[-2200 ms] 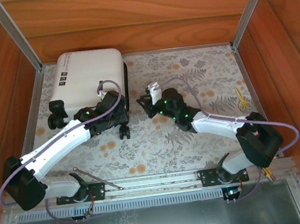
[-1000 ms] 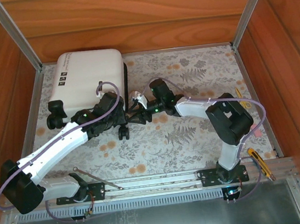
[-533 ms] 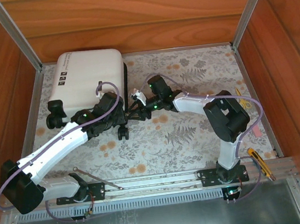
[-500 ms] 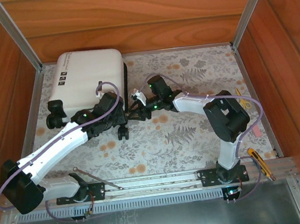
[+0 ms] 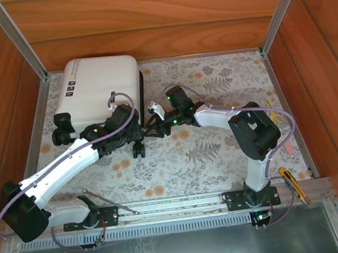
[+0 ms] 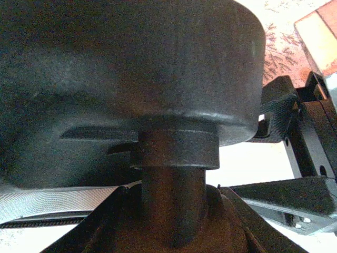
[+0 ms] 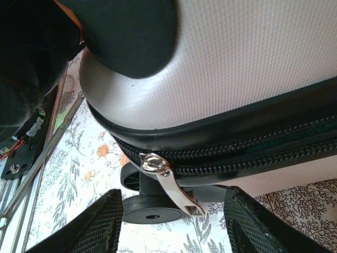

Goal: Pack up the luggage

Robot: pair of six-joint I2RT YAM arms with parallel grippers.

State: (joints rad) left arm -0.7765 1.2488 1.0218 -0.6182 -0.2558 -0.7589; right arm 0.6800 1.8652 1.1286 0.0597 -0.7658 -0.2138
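Metal zipper pull (image 7: 171, 185) hangs between right gripper's (image 7: 172, 211) parted fingers, left gripper (image 6: 172, 203) clamping a wheel (image 6: 131, 68); close off-centre and you lose it.

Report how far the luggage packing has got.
Done: the luggage lies flat, lid down. In hand: the left claw appears clamped on a caster, bracing it, while the open right claw straddles the silver zipper pull. Left: grip the pull and run the zipper; how much is already zipped I cannot tell.
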